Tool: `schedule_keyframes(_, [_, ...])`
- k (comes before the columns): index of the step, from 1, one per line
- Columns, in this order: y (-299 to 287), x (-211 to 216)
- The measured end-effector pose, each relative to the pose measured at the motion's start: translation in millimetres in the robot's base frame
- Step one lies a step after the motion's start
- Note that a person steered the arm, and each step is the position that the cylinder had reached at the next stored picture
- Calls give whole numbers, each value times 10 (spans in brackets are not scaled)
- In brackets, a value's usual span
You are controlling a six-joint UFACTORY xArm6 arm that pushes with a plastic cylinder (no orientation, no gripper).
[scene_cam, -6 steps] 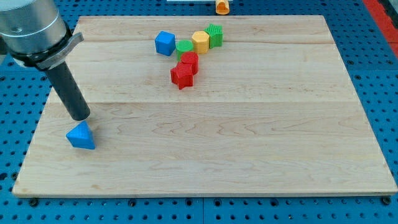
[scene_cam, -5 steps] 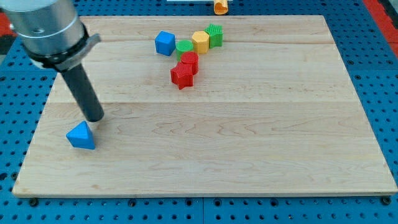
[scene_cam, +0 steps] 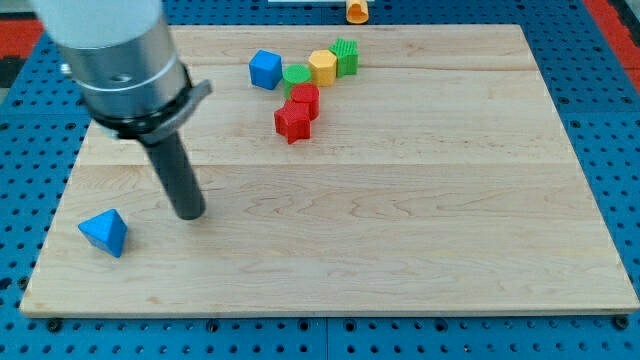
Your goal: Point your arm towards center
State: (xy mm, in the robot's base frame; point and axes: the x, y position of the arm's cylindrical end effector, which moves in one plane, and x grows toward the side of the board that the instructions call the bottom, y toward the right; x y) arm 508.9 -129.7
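My tip [scene_cam: 190,214] rests on the wooden board [scene_cam: 400,240] at the view's left, left of the board's middle. A blue triangular block [scene_cam: 104,232] lies to the left of the tip and a little lower, apart from it. Near the view's top is a cluster: a blue cube [scene_cam: 265,69], a green block [scene_cam: 296,75], a yellow block [scene_cam: 322,67], a green ridged block [scene_cam: 346,56], a red block [scene_cam: 304,100] and a red star-shaped block [scene_cam: 292,123].
An orange object [scene_cam: 357,11] stands off the board at the view's top. The board lies on a blue perforated table [scene_cam: 600,120].
My tip has moved to the right and slightly down. The blue triangular block has shifted left and down towards the board's lower left corner.
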Motion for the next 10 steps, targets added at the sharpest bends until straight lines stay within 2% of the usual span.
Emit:
schedule_keyframes(8, [8, -81])
schedule_keyframes(9, [107, -136])
schedule_keyframes(10, [742, -240])
